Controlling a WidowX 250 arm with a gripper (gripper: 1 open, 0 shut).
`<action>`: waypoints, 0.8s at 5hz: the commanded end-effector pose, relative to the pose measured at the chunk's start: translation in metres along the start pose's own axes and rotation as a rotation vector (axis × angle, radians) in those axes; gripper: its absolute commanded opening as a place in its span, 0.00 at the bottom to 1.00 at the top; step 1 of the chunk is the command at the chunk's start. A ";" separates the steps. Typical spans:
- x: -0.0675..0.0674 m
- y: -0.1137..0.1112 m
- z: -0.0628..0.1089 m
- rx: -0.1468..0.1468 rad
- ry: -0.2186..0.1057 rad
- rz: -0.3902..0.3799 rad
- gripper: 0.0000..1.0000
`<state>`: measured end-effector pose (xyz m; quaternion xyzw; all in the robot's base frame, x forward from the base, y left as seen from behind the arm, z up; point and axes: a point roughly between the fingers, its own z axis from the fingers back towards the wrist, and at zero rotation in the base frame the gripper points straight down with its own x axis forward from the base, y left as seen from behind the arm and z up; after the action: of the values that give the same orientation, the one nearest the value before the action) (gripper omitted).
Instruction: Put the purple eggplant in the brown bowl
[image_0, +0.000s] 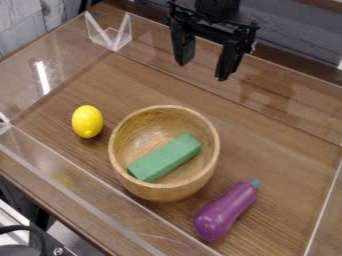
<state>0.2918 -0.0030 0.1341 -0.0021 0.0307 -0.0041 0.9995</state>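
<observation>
- Nothing of the task is done yet: the purple eggplant (227, 211) lies on the table (287, 130), outside the brown bowl (164, 152), just beside its lower-right rim, with the green stem tip pointing up and right and the bulbous end toward the front edge
- The bowl sits near the middle of the table and is not empty: a flat green block (166, 158) lies tilted across its inside, so the eggplant would have to land on or next to that block
- A small yellow lemon (87, 121) rests on the table just left of the bowl and plays no part here
- The gripper (211, 52) hangs at the back of the scene, well apart from the eggplant and above the table; its dark fingers (229, 57) point down, stand spread apart and carry nothing
- Still to do, by my reading: bring the arm forward and right over the eggplant, lower, close on it, lift, carry it over the bowl and let go
</observation>
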 end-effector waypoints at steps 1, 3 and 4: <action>-0.012 -0.007 -0.010 -0.007 0.027 -0.007 1.00; -0.060 -0.034 -0.021 -0.029 0.008 -0.100 1.00; -0.077 -0.047 -0.024 -0.035 0.004 -0.123 1.00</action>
<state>0.2091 -0.0479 0.1050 -0.0181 0.0560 -0.0663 0.9961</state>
